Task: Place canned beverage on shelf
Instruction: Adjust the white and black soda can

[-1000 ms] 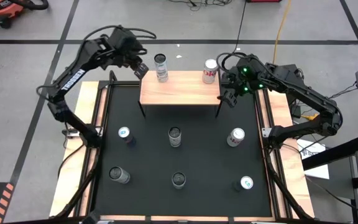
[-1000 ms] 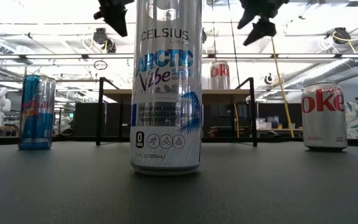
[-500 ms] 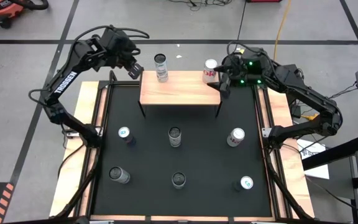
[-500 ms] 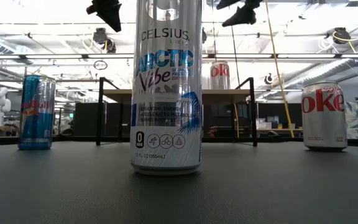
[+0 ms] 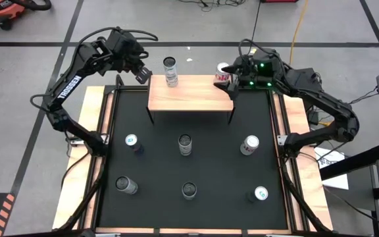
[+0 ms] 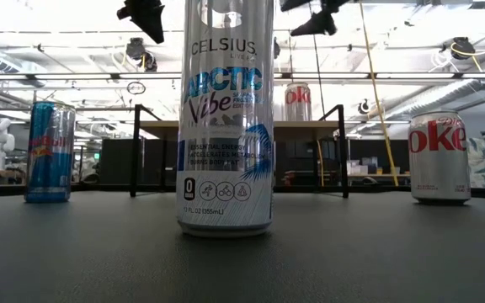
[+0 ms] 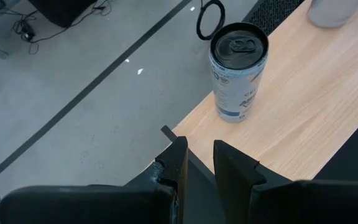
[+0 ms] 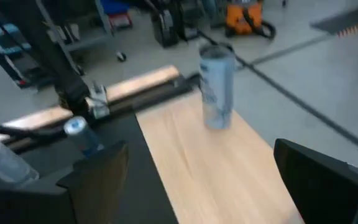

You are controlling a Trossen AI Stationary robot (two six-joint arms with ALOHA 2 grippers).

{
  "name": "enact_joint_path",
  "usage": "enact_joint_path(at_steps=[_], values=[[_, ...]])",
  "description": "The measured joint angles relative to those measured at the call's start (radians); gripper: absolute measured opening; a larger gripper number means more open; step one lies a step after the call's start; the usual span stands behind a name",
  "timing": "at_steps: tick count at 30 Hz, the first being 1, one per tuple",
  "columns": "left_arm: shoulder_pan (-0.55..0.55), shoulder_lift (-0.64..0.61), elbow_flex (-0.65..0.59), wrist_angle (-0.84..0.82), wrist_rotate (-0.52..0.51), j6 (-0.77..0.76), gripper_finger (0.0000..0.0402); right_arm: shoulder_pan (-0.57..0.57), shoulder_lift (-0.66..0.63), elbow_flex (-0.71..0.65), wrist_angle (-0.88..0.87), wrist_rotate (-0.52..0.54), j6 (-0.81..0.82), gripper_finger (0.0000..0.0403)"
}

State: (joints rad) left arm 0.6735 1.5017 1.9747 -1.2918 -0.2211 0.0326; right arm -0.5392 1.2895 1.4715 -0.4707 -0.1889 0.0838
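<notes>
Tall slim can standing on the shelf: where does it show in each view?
High view: tall slim can on the shelf's far left edge.
Low view: hidden behind the Celsius can.
Left wrist view: upright on the wood, beyond the left pincer.
Right wrist view: blurred, standing at the board's far end.
Shared landmark: the shelf.

The shelf (image 5: 189, 93) is a light wood board with fine grain, on thin black legs, and it stands on a black table mat (image 5: 209, 164). The near can (image 6: 226, 118) is silver-white with blue "Arctic Vibe" lettering. The can at left (image 6: 50, 151) is blue with red, and the can at right (image 6: 439, 156) is silver with red letters.
</notes>
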Motion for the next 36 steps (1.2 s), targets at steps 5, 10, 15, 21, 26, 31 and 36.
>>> enact_joint_path(at_steps=[5, 10, 15, 21, 26, 31, 36], values=[[0.0, 0.0, 0.0, 0.0, 0.0, 0.0, 0.0077, 0.0, 0.068, 0.0, 0.182, -0.027, -0.06, 0.0382], [0.0, 0.0, 0.0, 0.0, 0.0, 0.001, 0.0077, -0.004, 0.136, 0.0, 0.308, -0.052, -0.139, 0.0382], [0.0, 0.0, 0.0, 0.0, 0.0, 0.008, 0.0077, -0.004, 0.224, 0.0, 0.414, -0.104, -0.209, 0.0382], [0.0, 0.0, 0.0, 0.0, 0.0, 0.017, 0.0077, -0.002, 0.312, 0.0, 0.531, -0.131, -0.31, 0.0382], [0.0, 0.0, 0.0, -0.001, 0.0, 0.031, 0.0077, -0.003, 0.372, 0.0, 0.621, -0.129, -0.333, 0.0381], [0.0, 0.0, 0.0, -0.001, 0.003, 0.031, 0.0077, -0.003, 0.433, 0.0, 0.741, -0.126, -0.287, 0.038], [0.0, 0.0, 0.0, -0.001, 0.004, 0.03, 0.0077, -0.004, 0.481, 0.0, 0.846, -0.125, -0.25, 0.038]])
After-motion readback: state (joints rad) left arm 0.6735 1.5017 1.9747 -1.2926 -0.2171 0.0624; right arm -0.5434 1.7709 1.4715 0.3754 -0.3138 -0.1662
